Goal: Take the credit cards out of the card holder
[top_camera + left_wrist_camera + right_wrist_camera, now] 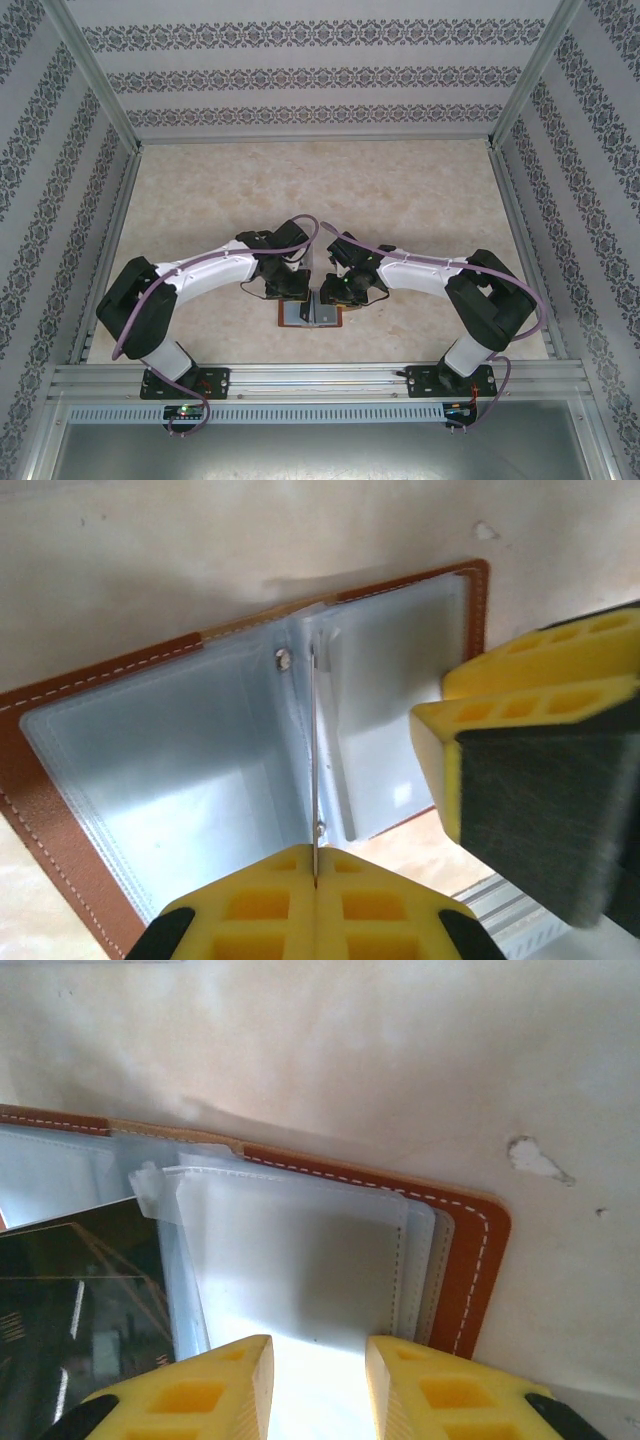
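Left arm (200,275): in the overhead view it reaches from the lower left toward the lower centre; white links, purple cable along it.
Left gripper (315,880): bottom centre of the left wrist view; yellow fingers clenched together, grasping the near end of a thin sheet.
Thin sheet (314,760): seen edge-on as a fine vertical line at the centre of that view; it stands upright over the fold of the holder; card or pocket leaf, cannot be told.
Card holder (60,820): lies open on the table, lower centre of the overhead view, beneath both grippers; reddish-brown border with white stitching; grey-blue pockets on both halves.
Dark card (80,1290): a credit card at the left of the right wrist view; black face with fine pale lines; just beside the pale pocket leaf; whether it sits in a sleeve cannot be told.
Pocket leaf (300,1260): centre of the right wrist view; translucent, lying on the right half of the holder.
Right gripper (318,1350): bottom centre of the right wrist view; jaws parted, over the pocket leaf; nothing seen clamped between them.
Table (330,190): pale marbled surface; patterned walls around it.
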